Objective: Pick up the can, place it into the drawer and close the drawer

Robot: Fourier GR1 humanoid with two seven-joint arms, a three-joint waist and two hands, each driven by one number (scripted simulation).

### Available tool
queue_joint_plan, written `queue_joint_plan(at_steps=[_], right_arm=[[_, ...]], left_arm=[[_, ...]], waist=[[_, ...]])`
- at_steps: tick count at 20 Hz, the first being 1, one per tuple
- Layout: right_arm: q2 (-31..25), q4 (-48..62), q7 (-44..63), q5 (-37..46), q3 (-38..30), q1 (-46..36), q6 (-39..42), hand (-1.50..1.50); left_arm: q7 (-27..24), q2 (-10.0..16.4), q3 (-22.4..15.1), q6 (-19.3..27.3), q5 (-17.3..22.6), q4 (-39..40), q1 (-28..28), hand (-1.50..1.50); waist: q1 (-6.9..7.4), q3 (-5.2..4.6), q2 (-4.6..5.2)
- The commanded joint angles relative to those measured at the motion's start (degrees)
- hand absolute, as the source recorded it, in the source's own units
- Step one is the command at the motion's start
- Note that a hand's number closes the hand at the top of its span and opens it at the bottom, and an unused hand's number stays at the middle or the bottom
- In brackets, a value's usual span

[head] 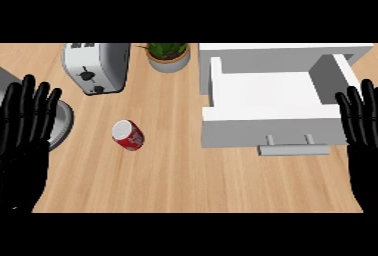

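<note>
The can [128, 135] sat on the counter [184, 185], at nine o'clock from the drawer [266, 131], which was pulled open, ready to take it. The left hand [26, 125] and right hand [360, 125] rested at the edges, fingers straight, empty.

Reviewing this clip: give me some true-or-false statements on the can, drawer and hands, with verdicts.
1. The can rests on the counter, left of the drawer. True.
2. The drawer is shut. False: it stands pulled open.
3. The left hand holds the can. False: it is open at the left edge, apart from the can.
4. The right hand is open at the right edge. True.
5. The toaster stands right of the plant. False: left of it.
</note>
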Motion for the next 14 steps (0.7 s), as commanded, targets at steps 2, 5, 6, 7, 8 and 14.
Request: queue_joint_plan(at_steps=[2,5,6,7,8,14], right_arm=[[-0.73,0.40,1.73,-2.29,-2.90,-4.18,0.16,-1.50],[-0.84,2.07,-0.65,-2.71,-4.16,-3.15,1.52,-1.50],[0.04,-2.15,1.01,-0.82,-0.75,0.09,1.62,-1.50],[1.20,3.93,7.43,-0.23,-3.19,1.35,-3.01,-1.50],[1.56,2.79,9.48,0.72,-1.95,2.35,-3.50,-1.50],[-0.47,-0.95,16.06,-2.00,-4.76,1.37,-2.89,-1.50]], left_arm=[[-2.17,0.56,-0.05,-3.93,3.28,0.51,3.56,-1.50],[-1.42,2.02,3.07,-5.11,4.95,4.01,-1.36,-1.50],[-5.99,2.44,4.58,-7.01,5.72,5.00,2.15,-1.50],[6.73,-0.09,4.41,0.25,3.08,8.27,6.84,-1.50],[10.32,-0.74,3.21,1.92,2.15,6.00,5.76,-1.50],[20.30,1.55,6.37,2.31,5.54,1.05,4.19,-1.50]], waist=[[1.14,-0.88,-0.50],[0.92,-0.86,-0.48],[0.92,-0.87,-0.51],[1.40,-0.89,0.27],[1.00,-0.83,-0.30],[1.00,-0.86,-0.55]])
